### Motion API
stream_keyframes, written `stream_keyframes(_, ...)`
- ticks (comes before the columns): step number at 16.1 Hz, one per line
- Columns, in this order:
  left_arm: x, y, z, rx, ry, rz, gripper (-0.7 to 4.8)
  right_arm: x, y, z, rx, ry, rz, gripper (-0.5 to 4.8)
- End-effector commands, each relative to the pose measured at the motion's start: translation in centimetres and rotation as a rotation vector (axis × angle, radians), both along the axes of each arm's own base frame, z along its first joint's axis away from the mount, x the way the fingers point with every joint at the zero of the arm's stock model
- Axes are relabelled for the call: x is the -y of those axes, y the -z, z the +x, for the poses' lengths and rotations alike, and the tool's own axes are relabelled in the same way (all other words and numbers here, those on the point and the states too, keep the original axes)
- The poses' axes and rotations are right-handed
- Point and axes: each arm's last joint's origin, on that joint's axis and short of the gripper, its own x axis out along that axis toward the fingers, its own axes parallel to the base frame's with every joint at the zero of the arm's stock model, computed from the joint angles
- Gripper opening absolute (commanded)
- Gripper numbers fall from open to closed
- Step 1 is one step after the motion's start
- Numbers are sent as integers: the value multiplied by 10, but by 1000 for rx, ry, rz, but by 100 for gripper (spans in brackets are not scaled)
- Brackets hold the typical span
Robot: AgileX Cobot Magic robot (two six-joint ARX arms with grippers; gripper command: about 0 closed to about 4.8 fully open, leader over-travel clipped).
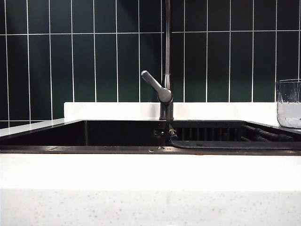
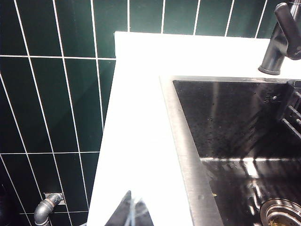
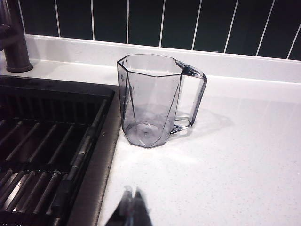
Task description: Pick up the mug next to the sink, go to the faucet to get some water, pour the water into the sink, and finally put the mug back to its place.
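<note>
The mug [image 3: 153,101], clear and faceted with a handle, stands upright and empty on the white counter [image 3: 235,155] just beside the sink [image 3: 96,155]; it also shows at the far right of the exterior view [image 1: 288,103]. The faucet [image 1: 165,70] rises behind the sink's middle [image 1: 117,134], its grey lever slanting left. No water shows. My right gripper [image 3: 131,192] is shut and empty, hovering over the counter short of the mug. My left gripper [image 2: 132,198] is shut and empty above the counter [image 2: 141,132] beside the sink's other end [image 2: 235,141]. Neither arm shows in the exterior view.
A slatted black rack [image 3: 42,146] fills the sink's part nearest the mug. The drain [image 2: 282,212] lies in the open basin. Dark green tiled wall [image 1: 70,56] backs the counter, and a grey pipe elbow [image 2: 47,209] sticks out low on the side wall.
</note>
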Motion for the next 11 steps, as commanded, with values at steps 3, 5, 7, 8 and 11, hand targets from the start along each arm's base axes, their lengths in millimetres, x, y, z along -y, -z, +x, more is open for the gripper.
stream_keyframes(3, 0, -1, 0, 8, 4, 0, -4, 0, 1, 0, 9, -7, 1, -6)
stream_keyframes(5, 0, -1, 0, 3, 5, -52, -4, 0, 1, 0, 9, -7, 1, -6)
stream_keyframes(7, 0, -3, 0, 11, 3, -95, -4, 0, 0, 0, 17, -3, 1, -6)
stream_keyframes(8, 0, -5, 0, 35, 4, -125, -4, 0, 0, 0, 16, -3, 1, -6)
stream_keyframes(11, 3, -22, -2, 186, 116, -233, -2, -3, -3, 0, 49, -96, 2, -6)
